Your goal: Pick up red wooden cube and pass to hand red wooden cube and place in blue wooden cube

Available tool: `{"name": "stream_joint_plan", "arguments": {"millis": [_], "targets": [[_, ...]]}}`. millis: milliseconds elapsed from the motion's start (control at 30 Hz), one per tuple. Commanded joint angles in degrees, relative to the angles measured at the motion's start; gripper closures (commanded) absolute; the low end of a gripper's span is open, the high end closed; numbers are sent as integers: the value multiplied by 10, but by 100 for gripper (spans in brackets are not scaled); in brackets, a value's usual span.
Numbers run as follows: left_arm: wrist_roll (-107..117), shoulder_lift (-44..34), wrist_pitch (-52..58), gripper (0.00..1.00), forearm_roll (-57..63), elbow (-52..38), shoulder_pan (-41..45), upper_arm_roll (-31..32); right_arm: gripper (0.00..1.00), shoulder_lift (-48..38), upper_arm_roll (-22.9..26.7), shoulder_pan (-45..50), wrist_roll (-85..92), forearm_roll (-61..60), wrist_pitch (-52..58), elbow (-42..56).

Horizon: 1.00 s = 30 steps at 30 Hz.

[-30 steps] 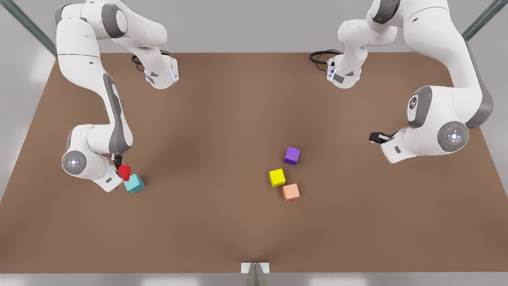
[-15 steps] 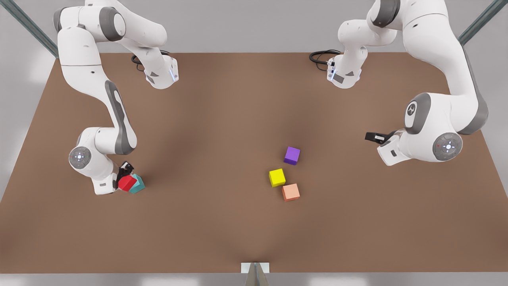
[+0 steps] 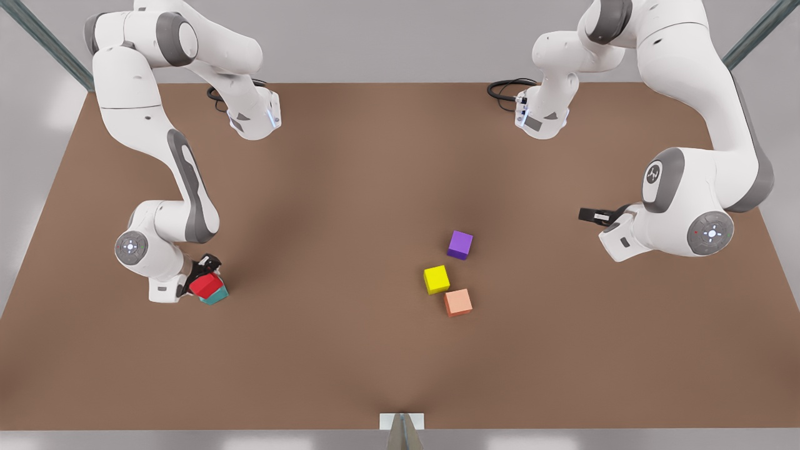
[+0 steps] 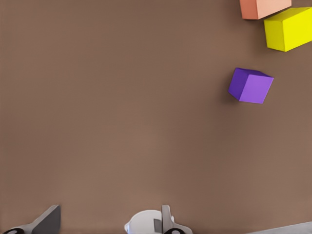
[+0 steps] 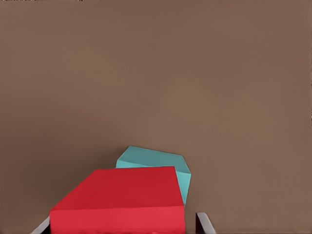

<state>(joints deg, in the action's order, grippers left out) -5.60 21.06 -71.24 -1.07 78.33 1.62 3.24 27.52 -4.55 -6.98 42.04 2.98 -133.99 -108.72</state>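
Right end effector (image 3: 205, 279) clamped on red cube (image 3: 207, 285), over teal cube (image 3: 215, 296), bench's eight o'clock. Left end effector (image 3: 590, 215) waiting at three o'clock, grip state unclear.

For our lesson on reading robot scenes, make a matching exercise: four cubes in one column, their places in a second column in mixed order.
Things:
1. red wooden cube
2. blue wooden cube
3. purple cube
4. salmon cube

Places:
A. nearest the front view's bottom edge of the three grouped cubes
B. held in the right pincer
C. farthest back of the three grouped cubes
D. partly hidden under another cube

Pairs: 1-B, 2-D, 3-C, 4-A
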Motion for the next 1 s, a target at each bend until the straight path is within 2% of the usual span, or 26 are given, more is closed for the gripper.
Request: {"name": "stream_joint_plan", "arguments": {"millis": [0,267,433,500,567,633,667,733,767,800,867,933,967], "targets": [[13,1,2,0,0,0,1,0,0,-1,0,-1,-87,-3,-1,1],[16,3,3,0,-1,0,1,0,0,-17,0,-1,-72,-10,30,14],[16,3,10,0,-1,0,1,0,0,-51,-6,6,-77,-35,161,70],[16,3,10,0,-1,0,1,0,0,-57,-6,10,-95,-36,240,126],[16,6,11,0,-1,0,2,0,0,-51,-6,16,-188,-92,292,157],[16,7,10,0,-1,0,2,0,0,-30,-5,19,-203,-104,296,162],[16,7,10,0,-1,0,2,0,0,-11,-5,25,-266,-104,307,184],[16,10,10,0,-1,1,3,0,0,42,-2,44,-426,-81,416,289],[16,10,10,0,-1,2,3,0,0,38,-1,44,-477,-81,484,322],[16,11,10,0,-1,2,3,0,0,20,3,49,-507,-45,556,366],[16,11,11,0,-1,2,3,0,0,-6,2,50,-454,25,575,431],[16,10,12,0,-1,2,4,0,0,-119,0,49,-456,41,596,382],[16,10,12,0,-1,2,4,0,0,-131,1,49,-459,39,610,372]]}}
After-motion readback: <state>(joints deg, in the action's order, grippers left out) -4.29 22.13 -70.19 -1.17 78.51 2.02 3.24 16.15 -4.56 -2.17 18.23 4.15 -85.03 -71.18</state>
